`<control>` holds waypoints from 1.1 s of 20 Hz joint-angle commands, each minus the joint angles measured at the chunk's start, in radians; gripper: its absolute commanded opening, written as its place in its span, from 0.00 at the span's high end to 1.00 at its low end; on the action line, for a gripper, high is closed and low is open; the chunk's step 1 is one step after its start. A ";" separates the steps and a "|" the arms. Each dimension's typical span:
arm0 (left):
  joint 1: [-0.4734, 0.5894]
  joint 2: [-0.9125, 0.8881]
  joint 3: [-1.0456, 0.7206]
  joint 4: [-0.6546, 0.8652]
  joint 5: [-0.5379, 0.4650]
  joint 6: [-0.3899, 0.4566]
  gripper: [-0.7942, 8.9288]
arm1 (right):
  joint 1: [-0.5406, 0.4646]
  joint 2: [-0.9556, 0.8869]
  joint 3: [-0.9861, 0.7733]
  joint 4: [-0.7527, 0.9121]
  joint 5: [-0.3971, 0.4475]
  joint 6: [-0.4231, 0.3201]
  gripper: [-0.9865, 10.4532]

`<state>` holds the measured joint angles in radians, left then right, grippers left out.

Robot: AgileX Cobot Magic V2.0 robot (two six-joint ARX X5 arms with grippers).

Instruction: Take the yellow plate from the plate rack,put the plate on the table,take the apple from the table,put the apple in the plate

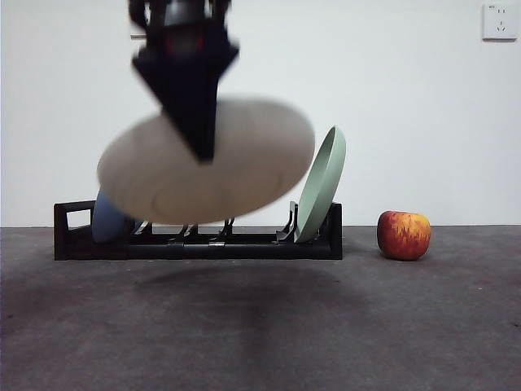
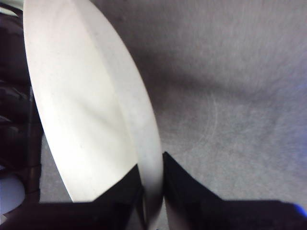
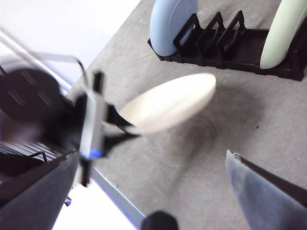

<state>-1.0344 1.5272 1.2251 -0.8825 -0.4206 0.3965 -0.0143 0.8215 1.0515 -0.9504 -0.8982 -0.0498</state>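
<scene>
While the left gripper (image 1: 198, 142) descends from the top edge of the front view, its two black jaws are clenched on the rim of the yellow plate (image 1: 207, 163), which hangs in the air, tilted and motion-blurred, in the upper centre of the frame. The plate is clear of the plate rack (image 1: 195, 242) and above the table (image 1: 260, 326); it touches neither. A faint shadow lies on the table beneath it.

In the left wrist view the plate rim (image 2: 144, 124) passes between the jaws, gripped on both faces.

The rack stands at centre left of the front view on the table. A blue plate (image 1: 110, 220) sits at its left end near the loop handle, partly hidden behind the cream plate. A pale green plate (image 1: 321, 186) leans upright at its right end.

The apple (image 1: 404, 235) rests on the table at the right of the frame, near the rack's right end but apart from it.

The right gripper (image 3: 158, 211) appears in the right wrist view above bare table, away from the rack; its jaws stand wide apart, released, holding nothing. A wall socket (image 1: 499, 21) is at upper right.
</scene>
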 commanded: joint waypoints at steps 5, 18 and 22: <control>-0.080 0.011 -0.224 0.193 -0.109 -0.053 0.92 | 0.002 0.001 0.003 0.010 -0.003 -0.006 0.39; -0.182 0.170 -0.332 0.327 -0.266 -0.055 0.92 | 0.002 0.013 0.003 0.008 -0.003 -0.006 0.39; -0.203 0.210 -0.332 0.354 -0.286 -0.075 0.92 | 0.002 0.013 0.003 0.008 -0.003 -0.006 0.39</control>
<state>-1.2320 1.7226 0.9035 -0.5327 -0.7292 0.3408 -0.0139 0.8337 1.0515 -0.9459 -0.8982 -0.0498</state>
